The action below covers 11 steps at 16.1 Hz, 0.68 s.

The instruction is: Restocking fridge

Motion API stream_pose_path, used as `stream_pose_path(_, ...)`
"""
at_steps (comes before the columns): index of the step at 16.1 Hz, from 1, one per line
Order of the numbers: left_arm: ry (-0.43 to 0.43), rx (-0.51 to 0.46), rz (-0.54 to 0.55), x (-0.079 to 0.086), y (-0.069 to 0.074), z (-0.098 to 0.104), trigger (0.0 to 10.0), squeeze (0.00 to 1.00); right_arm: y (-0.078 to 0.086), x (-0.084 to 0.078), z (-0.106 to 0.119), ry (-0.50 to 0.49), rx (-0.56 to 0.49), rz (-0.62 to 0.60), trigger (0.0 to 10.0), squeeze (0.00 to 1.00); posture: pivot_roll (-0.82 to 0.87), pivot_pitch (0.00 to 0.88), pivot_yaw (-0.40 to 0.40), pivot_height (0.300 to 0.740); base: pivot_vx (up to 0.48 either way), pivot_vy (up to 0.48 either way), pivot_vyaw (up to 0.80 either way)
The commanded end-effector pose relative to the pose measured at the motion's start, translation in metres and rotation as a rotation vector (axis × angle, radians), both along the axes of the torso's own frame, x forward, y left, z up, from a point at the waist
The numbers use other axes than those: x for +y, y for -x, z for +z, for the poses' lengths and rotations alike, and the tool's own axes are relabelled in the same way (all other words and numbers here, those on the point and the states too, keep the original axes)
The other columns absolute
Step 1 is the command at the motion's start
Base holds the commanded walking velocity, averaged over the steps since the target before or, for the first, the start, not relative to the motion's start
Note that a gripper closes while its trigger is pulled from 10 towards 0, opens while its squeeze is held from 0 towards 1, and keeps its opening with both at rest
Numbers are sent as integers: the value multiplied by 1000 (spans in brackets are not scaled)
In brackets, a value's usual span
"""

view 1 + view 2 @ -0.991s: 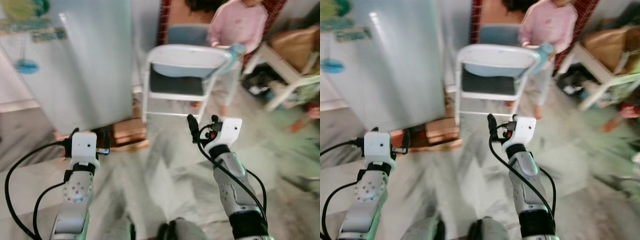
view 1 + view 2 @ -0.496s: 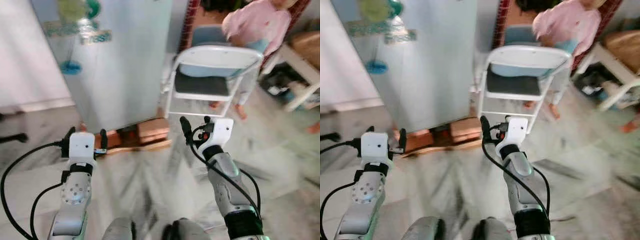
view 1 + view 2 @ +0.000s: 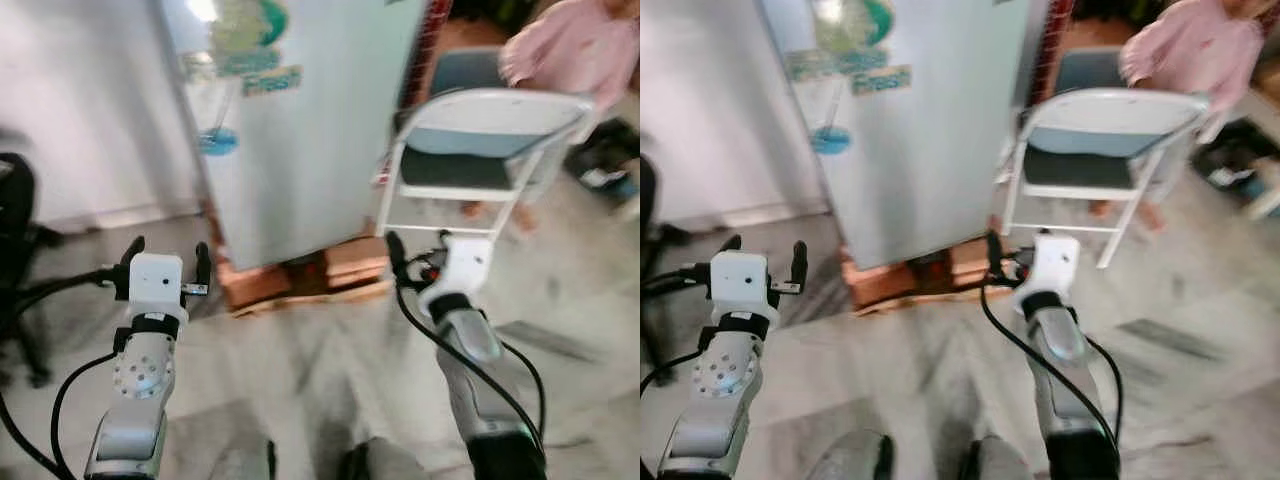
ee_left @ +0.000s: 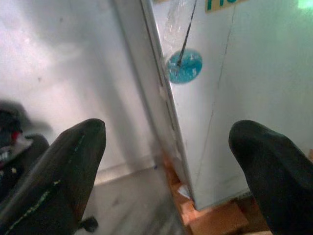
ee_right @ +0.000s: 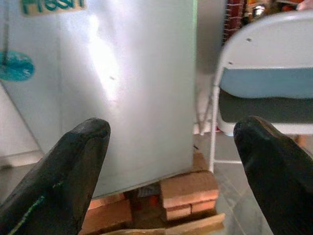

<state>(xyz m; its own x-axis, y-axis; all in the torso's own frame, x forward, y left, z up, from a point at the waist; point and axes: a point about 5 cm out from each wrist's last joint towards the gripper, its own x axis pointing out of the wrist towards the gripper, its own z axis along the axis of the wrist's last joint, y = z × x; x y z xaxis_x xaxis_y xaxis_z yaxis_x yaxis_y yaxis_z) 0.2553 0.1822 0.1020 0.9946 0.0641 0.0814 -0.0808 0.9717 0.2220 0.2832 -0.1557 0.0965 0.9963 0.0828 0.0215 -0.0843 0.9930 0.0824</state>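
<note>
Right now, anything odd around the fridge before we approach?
The fridge stands raised on stacked bricks with a wooden board at floor level, not on the floor itself. A folding chair stands close beside it, and a person is behind the chair. The door is shut.

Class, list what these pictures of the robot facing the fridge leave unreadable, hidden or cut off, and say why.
- Fridge: top cut off by the eye views' upper edge; door shut, so contents hidden.
- Sticker lettering: blurred in the eye views, cropped by the edge in the wrist views.
- Person: cut off above the shoulders, partly behind the folding chair.
- Left pincer and right pincer: open, holding nothing.
</note>
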Motion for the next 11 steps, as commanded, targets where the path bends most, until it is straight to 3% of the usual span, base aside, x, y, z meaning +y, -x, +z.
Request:
stream_pose_path(1,-20,10,-29,-4,3,-3,10000,0,9,-15,-5,24,11,-66,10000,0,116,71,13,740,0,0,0)
stream_pose_path(6,-66,16,-115,-11,-5,-3,10000,0,28,-22,-21,42,46,-141,10000,0,88,47,52,740,0,0,0)
stream_pose_path(7,-56,18,-113,-10,-3,-3,10000,0,36,-28,-22,127,55,-176,10000,0,88,54,34,740,0,0,0)
stream_pose_path(11,-8,116,-78,-6,25,-27,10000,0,50,-40,-26,147,84,-171,10000,0,103,55,-23,740,0,0,0)
